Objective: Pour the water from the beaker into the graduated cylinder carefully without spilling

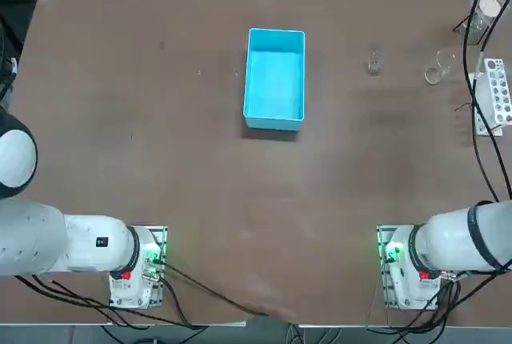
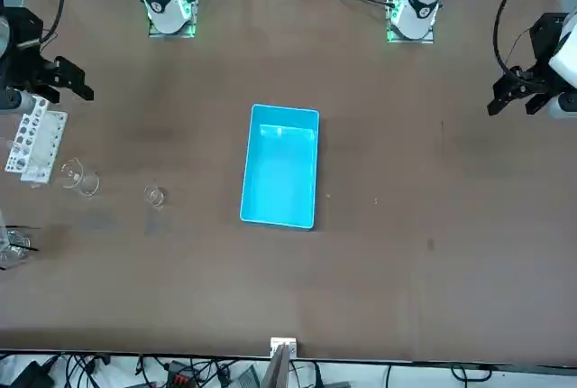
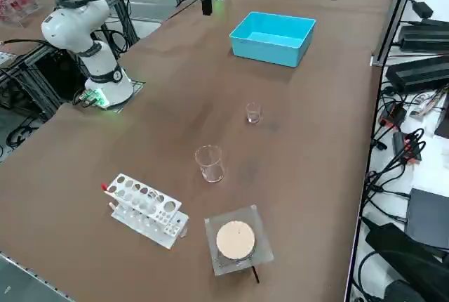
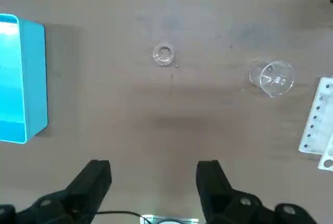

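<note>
Top view: one beaker, one graduated cylinder, right gripper jaws apart, empty

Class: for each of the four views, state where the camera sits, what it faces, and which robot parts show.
Top: overhead, looking down; both arm bases.
Front: across the table, facing the robot; bases at the far edge.
Right side: raised, diagonal; the working arm.
Right wrist: on the arm, over its open end effector.
All share the beaker, graduated cylinder and blue box.

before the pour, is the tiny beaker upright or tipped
Upright: the beaker stands on its base on the table, rim up, untouched by the open right gripper.
</note>
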`<state>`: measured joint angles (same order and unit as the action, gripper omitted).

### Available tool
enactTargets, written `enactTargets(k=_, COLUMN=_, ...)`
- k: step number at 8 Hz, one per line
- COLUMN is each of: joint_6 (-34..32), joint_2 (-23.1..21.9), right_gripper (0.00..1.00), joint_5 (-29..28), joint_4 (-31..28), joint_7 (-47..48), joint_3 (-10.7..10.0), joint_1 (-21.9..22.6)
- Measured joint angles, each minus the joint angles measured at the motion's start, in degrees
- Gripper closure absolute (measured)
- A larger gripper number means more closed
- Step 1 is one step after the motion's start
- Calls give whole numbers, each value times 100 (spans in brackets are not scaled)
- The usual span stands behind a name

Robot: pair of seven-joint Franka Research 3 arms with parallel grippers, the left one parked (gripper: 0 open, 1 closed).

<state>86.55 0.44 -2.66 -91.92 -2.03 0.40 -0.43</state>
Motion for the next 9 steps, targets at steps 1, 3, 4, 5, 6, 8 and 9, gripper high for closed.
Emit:
enactTargets(k=1, joint_6=-48, joint_2=0, right_gripper=0, joint_5=47, joint_4=1, joint_7=0, joint_3=0, joint_1=-3)
enactTargets(k=3, joint_6=-207, joint_2=1, right_gripper=0, joint_5=241, joint_4=3, joint_7=0, joint_3=0, joint_1=-10)
enactTargets(k=4, joint_6=-327, joint_2=1, right_gripper=0, joint_5=375, joint_4=3, joint_7=71, joint_3=2, joint_1=-9)
enactTargets(k=5, joint_6=-457, joint_2=6, right_gripper=0, joint_5=520, joint_4=3, joint_7=289, joint_3=4, joint_1=-7)
enactTargets(k=6, joint_6=-675, joint_2=21, right_gripper=0, joint_5=611, joint_4=1, joint_7=623, joint_3=9, joint_1=-4)
enactTargets(k=8, joint_6=-1167, joint_2=85, right_gripper=0, joint_5=796, joint_4=-13, joint_7=1330, joint_3=25, joint_1=5)
enactTargets(k=9, joint_6=-1241, joint_2=133, right_gripper=0, joint_5=832, joint_4=-39, joint_7=1901, joint_3=42, joint_1=51)
